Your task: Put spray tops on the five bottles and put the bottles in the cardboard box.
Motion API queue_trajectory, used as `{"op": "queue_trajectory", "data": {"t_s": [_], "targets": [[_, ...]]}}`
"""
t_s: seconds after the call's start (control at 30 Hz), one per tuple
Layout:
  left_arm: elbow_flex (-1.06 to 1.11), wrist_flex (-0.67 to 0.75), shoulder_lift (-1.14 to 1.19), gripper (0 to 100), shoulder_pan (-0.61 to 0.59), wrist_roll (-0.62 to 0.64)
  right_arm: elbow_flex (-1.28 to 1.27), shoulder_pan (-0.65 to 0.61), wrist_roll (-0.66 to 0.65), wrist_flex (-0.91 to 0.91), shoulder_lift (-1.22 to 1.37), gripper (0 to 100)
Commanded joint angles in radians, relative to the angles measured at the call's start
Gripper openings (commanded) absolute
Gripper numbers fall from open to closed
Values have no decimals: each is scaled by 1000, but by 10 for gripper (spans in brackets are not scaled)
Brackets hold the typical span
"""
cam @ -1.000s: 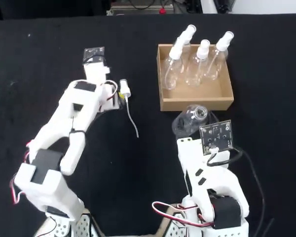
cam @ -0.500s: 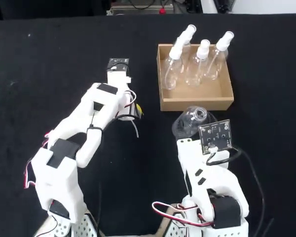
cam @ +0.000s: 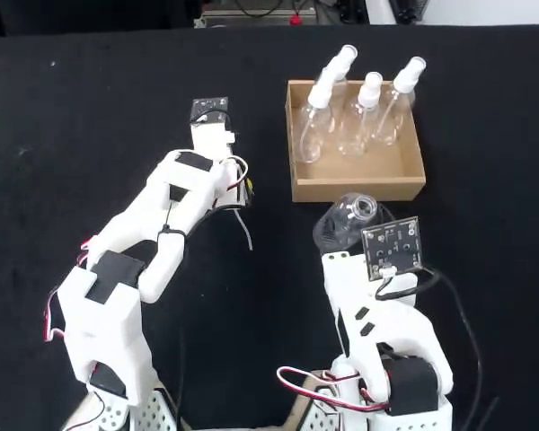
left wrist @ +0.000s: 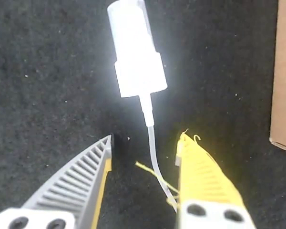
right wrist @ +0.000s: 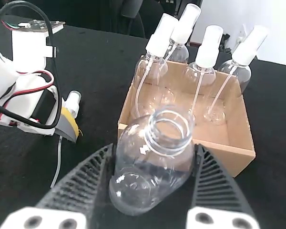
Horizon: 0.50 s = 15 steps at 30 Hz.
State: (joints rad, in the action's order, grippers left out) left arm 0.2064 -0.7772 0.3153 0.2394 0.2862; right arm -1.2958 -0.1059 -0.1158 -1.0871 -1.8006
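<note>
A: High view?
B: Four capped bottles [cam: 359, 121] stand in the cardboard box [cam: 355, 189]; the uncapped bottle [cam: 344, 220] is just beside it.
A: Left wrist view?
B: The left gripper [left wrist: 145, 139], spread wide, straddles the tube of the spray top [left wrist: 136, 57].
A: Right wrist view?
B: The right gripper [right wrist: 154, 150] clasps the uncapped bottle.

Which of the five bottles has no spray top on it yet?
The bottle clamped in the right end effector, just outside the cardboard box: its neck is open, while the other four bottles in the box carry white spray tops.
</note>
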Motion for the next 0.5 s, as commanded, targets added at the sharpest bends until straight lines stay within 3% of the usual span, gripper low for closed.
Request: {"op": "queue_trajectory", "data": {"t_s": [0.0,0.1,0.37,0.47], "targets": [[-30,18,-12,141,-10,9,4,-11,-2,-18,-90,172],[-4,20,-15,23,-8,12,4,-11,-2,-20,-90,172],[35,-126,-124,30,-33,6,4,-9,-2,-20,-90,172],[116,-193,-264,30,-85,-91,2,-9,-2,-21,-90,172]]}}
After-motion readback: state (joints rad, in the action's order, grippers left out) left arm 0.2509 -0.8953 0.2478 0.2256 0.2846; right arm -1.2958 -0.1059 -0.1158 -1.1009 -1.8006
